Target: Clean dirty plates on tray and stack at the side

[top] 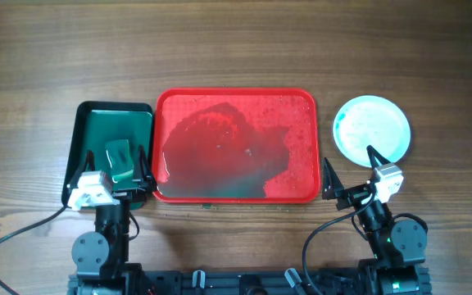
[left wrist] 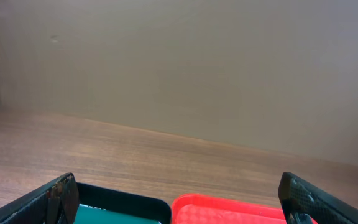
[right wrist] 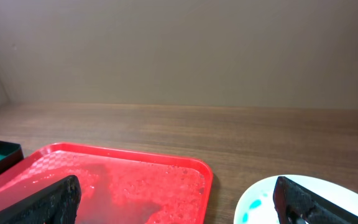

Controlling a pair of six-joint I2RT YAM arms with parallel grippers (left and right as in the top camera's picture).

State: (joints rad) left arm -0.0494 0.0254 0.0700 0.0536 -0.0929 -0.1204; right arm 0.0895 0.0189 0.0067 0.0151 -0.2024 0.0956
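My right gripper [top: 351, 168] stands spread wide, the white plate [top: 372, 129] just ahead of its outer finger — on the table [top: 236, 41], right of the red tray [top: 297, 115]. My left gripper [top: 111, 168], equally wide, hangs over the green tray [top: 84, 123] — its sponge [top: 121, 157] lies below.

Even soft light, wet glare on tray [top: 301, 106].
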